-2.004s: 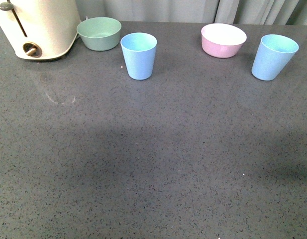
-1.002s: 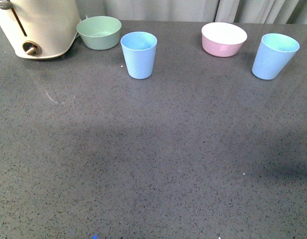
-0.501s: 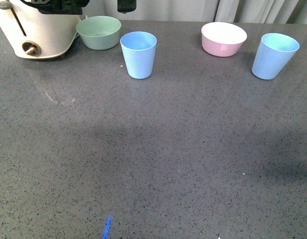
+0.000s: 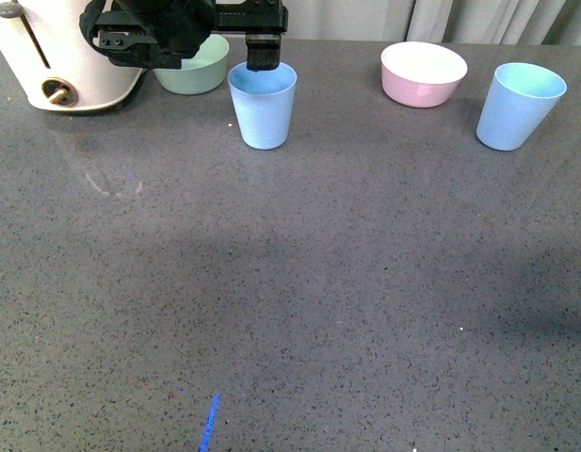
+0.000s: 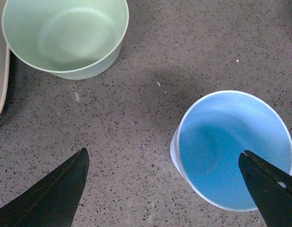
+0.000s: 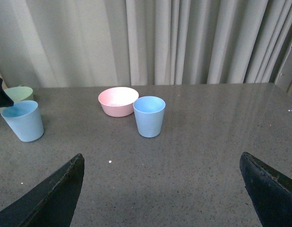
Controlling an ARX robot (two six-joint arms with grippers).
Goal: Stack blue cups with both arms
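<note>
Two identical light blue matte plastic tumblers stand upright on the grey speckled countertop, long axes vertical, mouths up, wider at the rim than at the base; both are empty. The first blue cup is well to the left of the pink round bowl and slightly nearer the robot. The second blue cup stands near the pink bowl on its right, not touching it. The pink bowl is empty, white inside. A pale green round bowl, also empty, sits beyond the first cup, further left of the pink bowl. A cream appliance stands furthest left of all. The left gripper hangs above the first cup, pointing down and spread wide. One finger overlies the cup's rim, the other is over bare countertop on the green bowl's side; it grasps nothing. The right gripper is likewise spread wide and empty, facing the pink bowl from well back.
</note>
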